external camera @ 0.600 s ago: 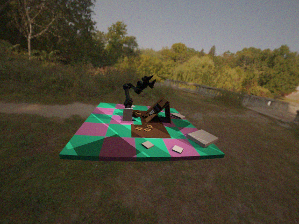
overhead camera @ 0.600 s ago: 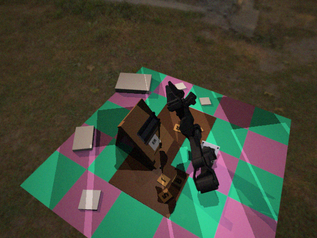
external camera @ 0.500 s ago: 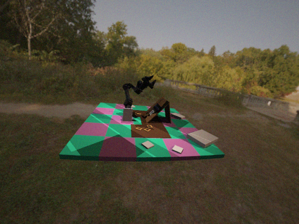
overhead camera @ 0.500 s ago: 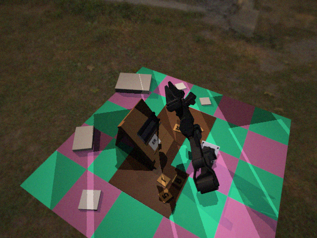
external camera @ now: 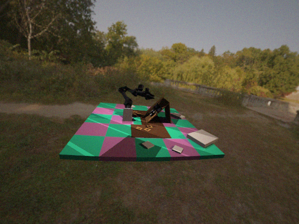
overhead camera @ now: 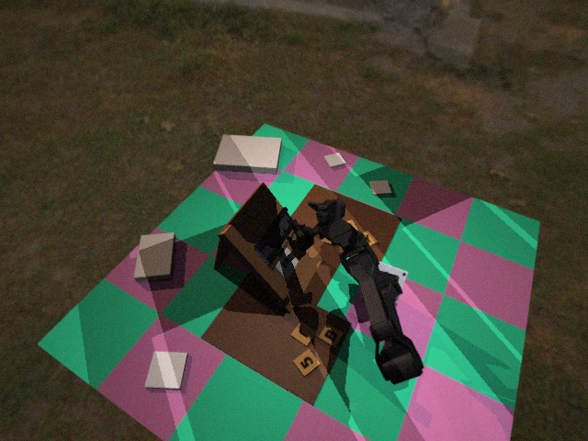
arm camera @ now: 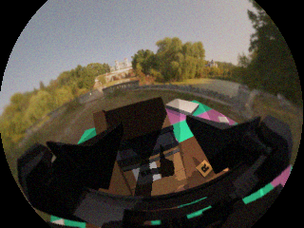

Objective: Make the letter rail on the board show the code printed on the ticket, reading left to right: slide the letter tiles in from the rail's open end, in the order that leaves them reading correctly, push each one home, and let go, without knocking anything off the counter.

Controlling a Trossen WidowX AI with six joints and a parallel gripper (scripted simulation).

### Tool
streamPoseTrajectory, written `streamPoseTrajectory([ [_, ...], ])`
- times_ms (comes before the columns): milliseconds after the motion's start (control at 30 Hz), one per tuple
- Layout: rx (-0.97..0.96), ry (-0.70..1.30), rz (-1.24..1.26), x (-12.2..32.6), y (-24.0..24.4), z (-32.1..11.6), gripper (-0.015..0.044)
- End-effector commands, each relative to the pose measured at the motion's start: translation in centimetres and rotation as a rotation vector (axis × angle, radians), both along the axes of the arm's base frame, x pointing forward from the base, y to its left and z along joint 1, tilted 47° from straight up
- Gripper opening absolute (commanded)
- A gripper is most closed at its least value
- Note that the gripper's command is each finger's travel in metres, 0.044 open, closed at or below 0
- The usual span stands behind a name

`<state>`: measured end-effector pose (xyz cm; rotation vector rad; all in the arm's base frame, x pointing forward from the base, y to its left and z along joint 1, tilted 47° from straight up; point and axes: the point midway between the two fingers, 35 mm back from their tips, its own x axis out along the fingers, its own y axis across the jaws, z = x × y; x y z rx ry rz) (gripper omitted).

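My gripper (overhead camera: 304, 218) (external camera: 153, 96) (arm camera: 155, 122) is open and empty, above and in front of the sloping brown board (overhead camera: 254, 254) (arm camera: 138, 118). A dark rail (overhead camera: 273, 237) (external camera: 158, 107) crosses the board's slope. The white ticket (overhead camera: 290, 262) (arm camera: 142, 173) lies below it, partly hidden by shadow; its code is unreadable. A tile marked S (overhead camera: 306, 362), a tile marked B (overhead camera: 330, 333) and a third tile (overhead camera: 301, 335) lie on the brown mat at the near side. A tile marked R (arm camera: 204, 167) lies beside the board; more tiles are partly behind the arm.
A large pale block (overhead camera: 249, 152) (external camera: 202, 137) and two small pale blocks (overhead camera: 334, 160) (overhead camera: 380, 187) stand near the counter's far edge. Two more pale blocks (overhead camera: 155, 256) (overhead camera: 166, 370) stand to the left. The brown mat (overhead camera: 251, 327) (external camera: 158, 133) lies under the board.
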<state>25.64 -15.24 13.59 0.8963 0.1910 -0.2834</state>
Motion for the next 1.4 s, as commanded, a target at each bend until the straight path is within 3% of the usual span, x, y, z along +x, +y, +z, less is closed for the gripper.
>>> streamPoseTrajectory([
  [0, -0.040, 0.100, 0.328, -2.0, 6.7, -3.6, 0.0440],
  [133, -0.052, 0.093, 0.550, -3.9, 11.3, -5.0, 0.0440],
  [667, -0.061, 0.092, 0.564, -4.0, 11.4, -5.0, 0.0440],
  [1000, -0.589, 0.087, 0.814, -3.9, 9.0, -2.3, 0.0440],
  [1367, -1.168, -0.058, 1.056, -4.3, 6.2, 2.2, 0.0440],
])
